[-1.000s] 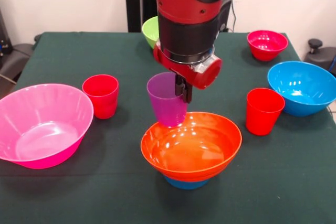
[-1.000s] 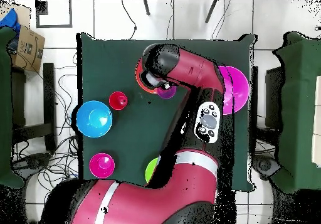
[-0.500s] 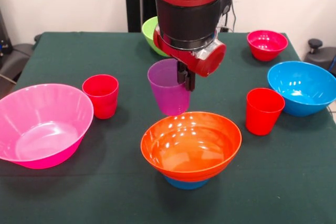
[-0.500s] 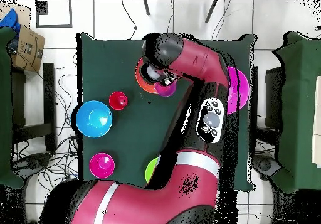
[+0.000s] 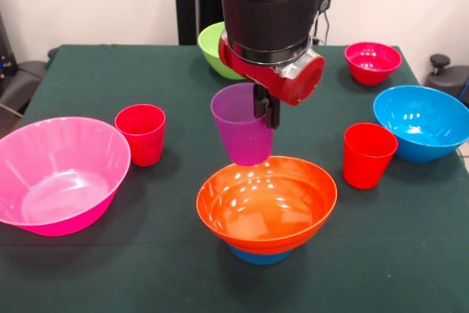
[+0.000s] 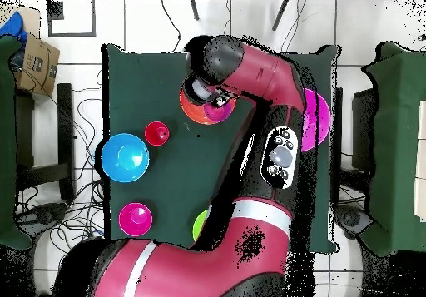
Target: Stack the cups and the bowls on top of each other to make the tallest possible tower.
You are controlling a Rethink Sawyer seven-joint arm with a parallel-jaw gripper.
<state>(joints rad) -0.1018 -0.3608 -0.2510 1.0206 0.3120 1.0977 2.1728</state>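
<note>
While I am clamping my claw (image 5: pixel 267 113) on the rim of the purple cup (image 5: pixel 242 133), carrying it just above the far edge of the orange bowl (image 5: pixel 267 203), a release off-centre is risking it toppling on the sloping wall and rolling toward the red cup (image 5: pixel 368 155).

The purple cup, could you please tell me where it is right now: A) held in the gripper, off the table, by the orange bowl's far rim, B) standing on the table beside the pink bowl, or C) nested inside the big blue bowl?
A: the gripper clamps the purple cup by its rim, off the table, at the orange bowl's far rim.
</note>
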